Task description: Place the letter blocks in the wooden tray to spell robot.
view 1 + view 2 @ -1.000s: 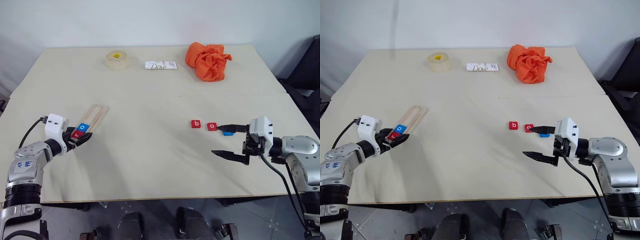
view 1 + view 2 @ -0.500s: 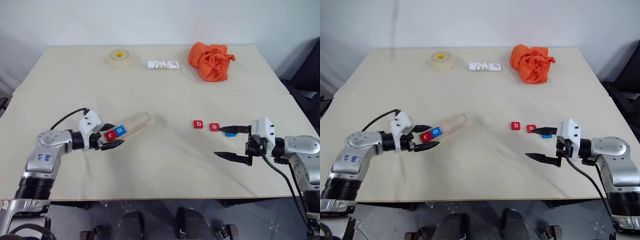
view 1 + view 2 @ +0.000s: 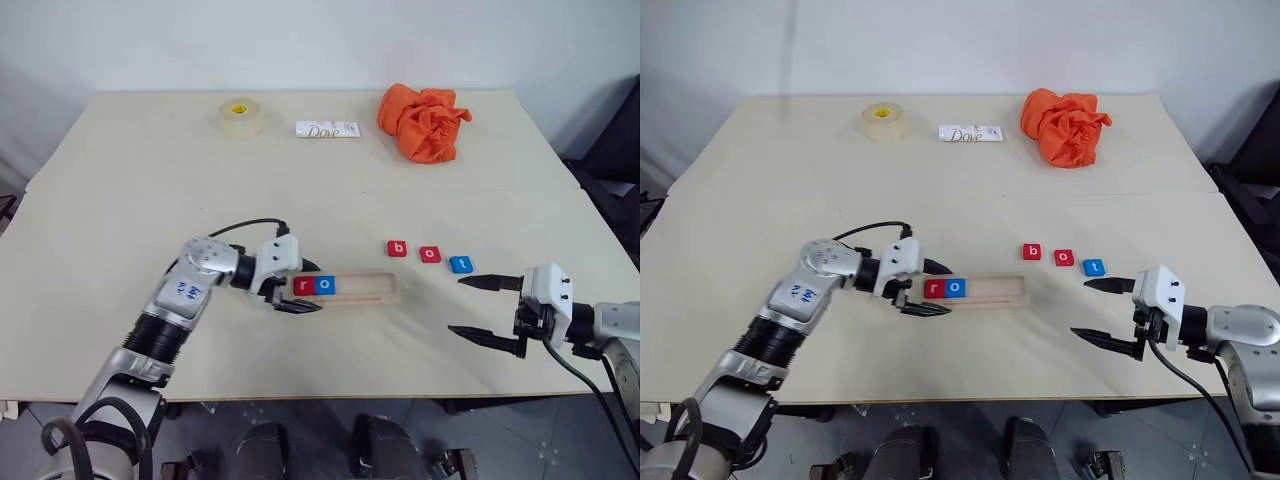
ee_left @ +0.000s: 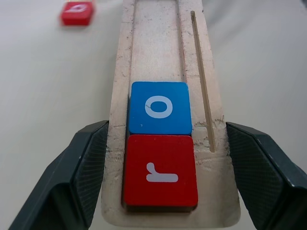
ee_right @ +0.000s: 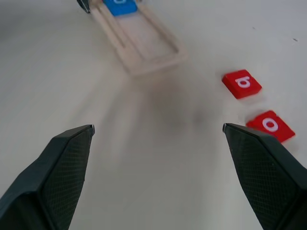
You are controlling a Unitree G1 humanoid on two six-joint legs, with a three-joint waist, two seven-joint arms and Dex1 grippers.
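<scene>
The wooden tray [image 3: 362, 289] lies crosswise at the table's middle, and whether it rests on the surface I cannot tell. My left gripper [image 3: 300, 287] is shut on its left end, one finger [image 4: 86, 167] against each long side. Inside that end sit a red r block [image 4: 160, 170] and a blue o block [image 4: 159, 107]. Right of the tray and a little farther back, a red b block [image 3: 397, 248], a red o block [image 3: 430, 254] and a blue t block [image 3: 461, 264] lie in a row. My right gripper [image 3: 455, 305] hangs open and empty near the blue t block.
Along the far edge stand a roll of tape [image 3: 239, 117], a white Dove bar [image 3: 327, 129] and a crumpled orange cloth [image 3: 425, 122]. The table's front edge runs just below both grippers.
My left gripper has carried the tray with r and o from the table's left to its middle, turning it crosswise. The right gripper drew back towards the near right, uncovering the blue t block.
</scene>
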